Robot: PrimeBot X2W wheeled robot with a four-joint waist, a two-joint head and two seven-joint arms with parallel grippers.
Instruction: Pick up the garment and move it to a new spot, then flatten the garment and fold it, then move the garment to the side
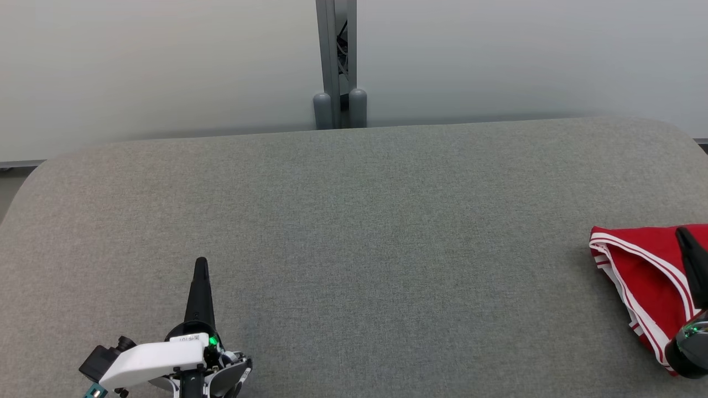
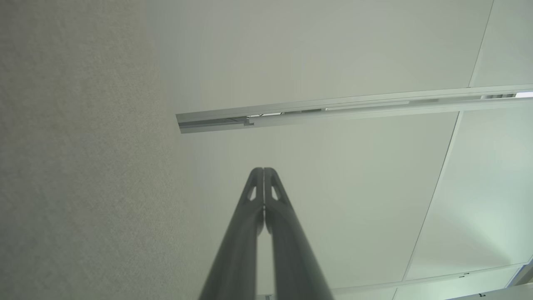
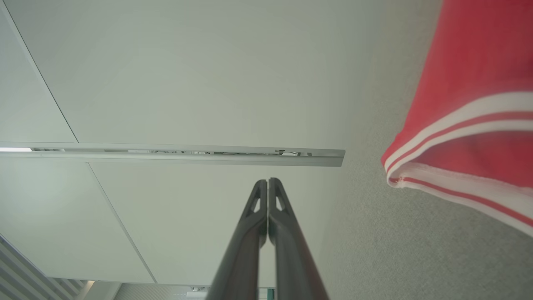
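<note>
Grey felt-like surface (image 1: 354, 249) with rounded far corners spans left to right. Pale wall panels (image 1: 155, 66) stand behind its far edge. Grey vertical post (image 1: 335, 50) at far centre, cables inside; two rounded grey stubs (image 1: 322, 110) at its base.

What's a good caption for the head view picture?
Red, white-trimmed garment lies at the grey table's right side by the shut right gripper; left gripper shut too.

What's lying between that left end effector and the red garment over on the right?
Nothing. In the head view, the grey table is bare from the left end effector across to the red garment.
</note>
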